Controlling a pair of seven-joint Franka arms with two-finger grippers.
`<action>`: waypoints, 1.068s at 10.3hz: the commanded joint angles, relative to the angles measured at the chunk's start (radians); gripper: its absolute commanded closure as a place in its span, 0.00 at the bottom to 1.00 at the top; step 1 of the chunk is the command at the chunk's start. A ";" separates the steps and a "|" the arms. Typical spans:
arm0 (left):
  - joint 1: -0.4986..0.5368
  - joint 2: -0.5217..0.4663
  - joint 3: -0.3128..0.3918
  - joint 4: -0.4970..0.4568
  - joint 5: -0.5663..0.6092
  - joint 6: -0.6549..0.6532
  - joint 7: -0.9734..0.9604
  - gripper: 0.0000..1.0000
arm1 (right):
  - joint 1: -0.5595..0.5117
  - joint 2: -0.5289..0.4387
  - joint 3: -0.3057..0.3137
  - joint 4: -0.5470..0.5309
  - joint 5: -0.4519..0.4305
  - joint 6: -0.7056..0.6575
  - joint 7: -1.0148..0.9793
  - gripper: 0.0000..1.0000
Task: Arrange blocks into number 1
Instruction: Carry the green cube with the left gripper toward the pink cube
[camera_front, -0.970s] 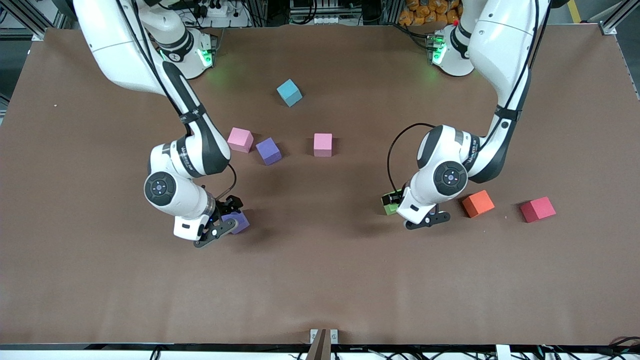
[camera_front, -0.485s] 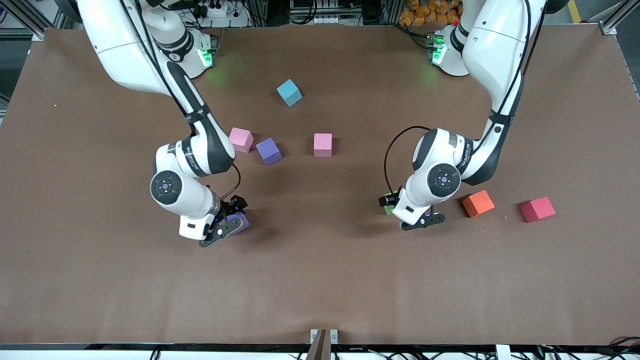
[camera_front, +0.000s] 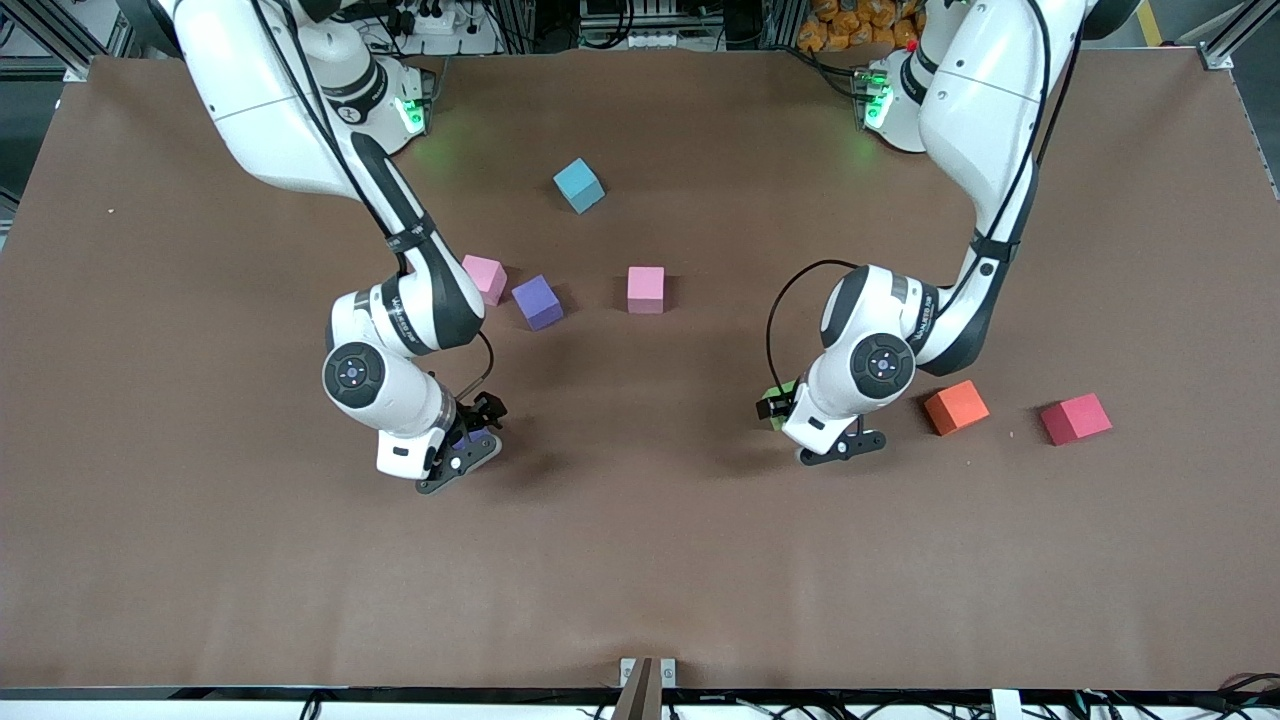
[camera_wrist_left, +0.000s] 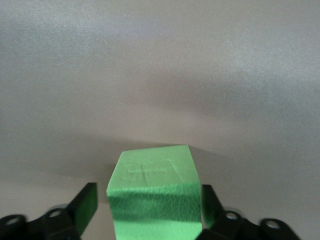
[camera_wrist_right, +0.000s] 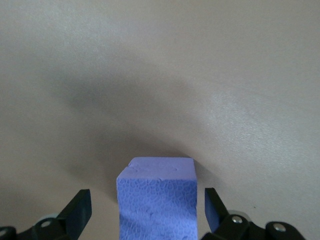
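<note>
- Green foam first: the green block (camera_wrist_left: 155, 195) sits on the table (camera_front: 640, 560) between the fingers of the left gripper (camera_wrist_left: 149, 202). The left wrist view shows one finger right against a side face and a sliver of table between the other finger and the block. So the jaws stand apart around it, and it is not clamped.
- The purple block (camera_wrist_right: 156, 200) sits on the table inside the right gripper (camera_wrist_right: 147, 202). There is bare table on both sides of it, so these jaws are wide apart and grip nothing.
- Why they sit like this, as I judge it: each gripper is low, with its fingers facing two flat sides of its block. You are set to squeeze both cubes and carry them toward the middle, where the figure 1 would be built.
- Beside the left gripper, toward the left arm's end of the table, lie the orange block (camera_front: 956, 407) and then the red block (camera_front: 1076, 418).
- Between the right gripper and the robots' bases lie a pink block (camera_front: 485, 277), a second purple block (camera_front: 537, 301) and the other pink block (camera_front: 646, 289). The light blue block (camera_front: 579, 185) is closer still to the bases.
- No blocks are lined up yet, so the figure is unstarted.
- Writing: the lettering on the arm links is too small to read. The green block's top carries a faint pressed mark that I cannot make out.
</note>
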 joint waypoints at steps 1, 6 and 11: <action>-0.029 0.006 0.006 0.016 0.028 0.012 0.037 0.76 | 0.005 0.012 -0.011 0.004 0.008 0.009 -0.019 0.25; -0.009 -0.136 -0.160 0.007 0.049 -0.119 0.079 1.00 | 0.035 -0.050 -0.011 -0.060 0.022 0.040 0.146 0.59; 0.018 -0.281 -0.448 -0.120 0.058 -0.267 -0.128 1.00 | 0.018 -0.294 -0.013 -0.255 0.021 -0.012 0.251 0.58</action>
